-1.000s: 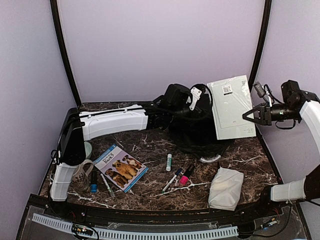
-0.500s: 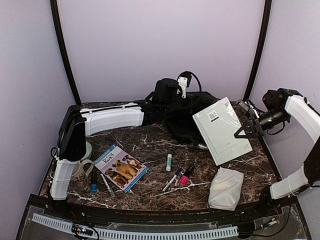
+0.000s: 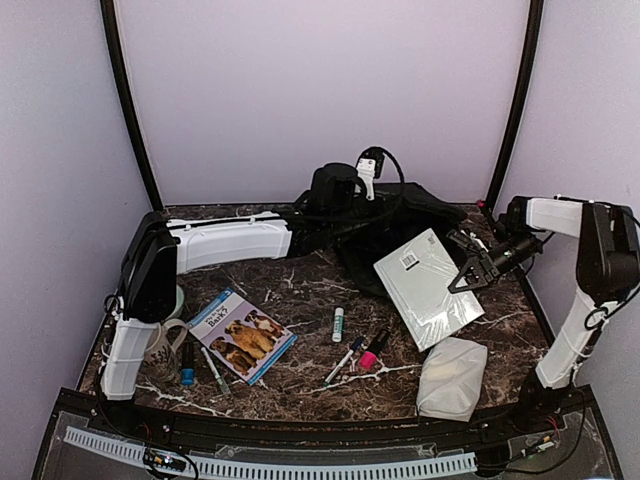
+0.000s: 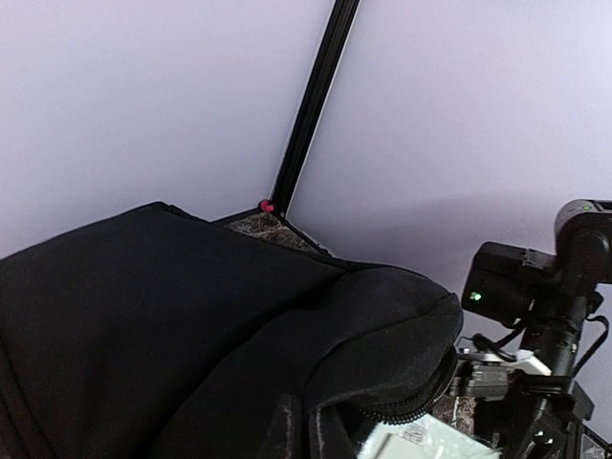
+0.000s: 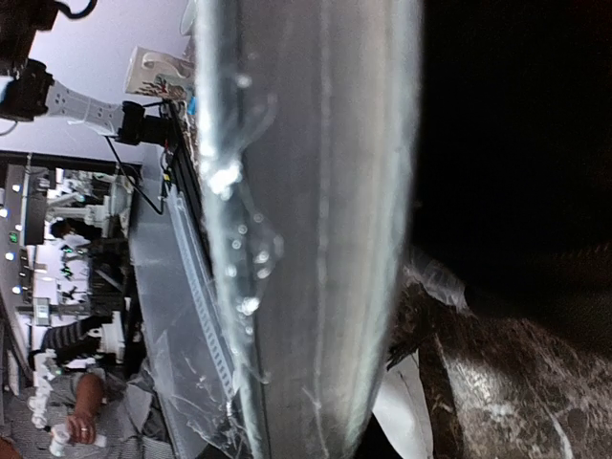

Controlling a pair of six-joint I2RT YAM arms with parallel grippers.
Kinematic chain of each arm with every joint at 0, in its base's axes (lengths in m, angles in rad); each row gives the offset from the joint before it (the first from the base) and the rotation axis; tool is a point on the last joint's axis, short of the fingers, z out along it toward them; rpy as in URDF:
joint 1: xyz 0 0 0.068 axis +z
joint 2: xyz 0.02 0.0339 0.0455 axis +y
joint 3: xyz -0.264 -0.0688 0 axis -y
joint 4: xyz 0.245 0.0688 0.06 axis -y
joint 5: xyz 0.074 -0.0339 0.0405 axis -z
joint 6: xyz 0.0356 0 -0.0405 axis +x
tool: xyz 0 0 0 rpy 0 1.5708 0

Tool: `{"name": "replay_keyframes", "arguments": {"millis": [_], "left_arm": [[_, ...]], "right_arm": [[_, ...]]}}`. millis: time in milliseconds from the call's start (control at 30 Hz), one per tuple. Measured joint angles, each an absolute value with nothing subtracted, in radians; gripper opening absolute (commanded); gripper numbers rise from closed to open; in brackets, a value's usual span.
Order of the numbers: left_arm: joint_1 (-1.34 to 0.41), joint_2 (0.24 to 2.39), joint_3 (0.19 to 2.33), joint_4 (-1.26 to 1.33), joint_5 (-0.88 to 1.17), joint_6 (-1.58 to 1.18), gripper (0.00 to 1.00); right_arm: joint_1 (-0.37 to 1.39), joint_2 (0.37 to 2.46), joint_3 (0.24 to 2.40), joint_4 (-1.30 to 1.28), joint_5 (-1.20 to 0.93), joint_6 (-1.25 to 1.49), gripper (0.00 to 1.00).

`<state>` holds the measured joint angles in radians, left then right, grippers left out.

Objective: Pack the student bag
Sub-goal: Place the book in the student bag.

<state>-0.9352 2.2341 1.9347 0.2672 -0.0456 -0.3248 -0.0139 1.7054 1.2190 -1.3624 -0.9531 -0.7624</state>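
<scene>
The student bag [image 3: 410, 215] is a black backpack lying at the back of the table. My left gripper [image 3: 348, 212] is shut on its fabric and holds the edge of the opening up; in the left wrist view the fingers [image 4: 285, 426] pinch black cloth beside the zipper [image 4: 421, 402]. A white plastic-wrapped notebook [image 3: 425, 285] lies tilted just in front of the bag's mouth, its far corner against the fabric. My right gripper [image 3: 466, 279] is shut on its right edge. The right wrist view is filled by that notebook [image 5: 316, 229], with the dark student bag [image 5: 516, 143] beyond.
A white soft pouch [image 3: 450, 377] lies at the front right. A dog picture book [image 3: 242, 336], a mug [image 3: 160, 347] and pens [image 3: 212, 368] sit at the front left. A glue stick [image 3: 338, 323] and markers [image 3: 365, 350] lie mid-table. Black frame posts [image 3: 515, 90] stand behind.
My right arm has swung the notebook down from upright at the back right to a low tilt in front of the bag. The left gripper lifted the bag's edge slightly.
</scene>
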Motion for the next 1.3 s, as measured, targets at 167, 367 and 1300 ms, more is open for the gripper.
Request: {"name": "replay_keyframes", "arguments": {"millis": [167, 367, 1300], "left_arm": [[-0.943, 2.247, 1.928, 0.267, -0.030, -0.334, 0.00], [-0.961, 2.248, 1.925, 0.266, -0.015, -0.336, 0.00], [-1.010, 2.248, 1.950, 0.124, 0.010, -0.184, 0.00]], "right_arm": [[-0.014, 1.875, 1.256, -1.369, -1.039, -0.760, 0.00], [-0.014, 1.969, 1.319, -1.372, -1.110, -0.709, 0.00], [-0.015, 2.272, 1.486, -1.265, -1.394, -0.541, 0.00]]}}
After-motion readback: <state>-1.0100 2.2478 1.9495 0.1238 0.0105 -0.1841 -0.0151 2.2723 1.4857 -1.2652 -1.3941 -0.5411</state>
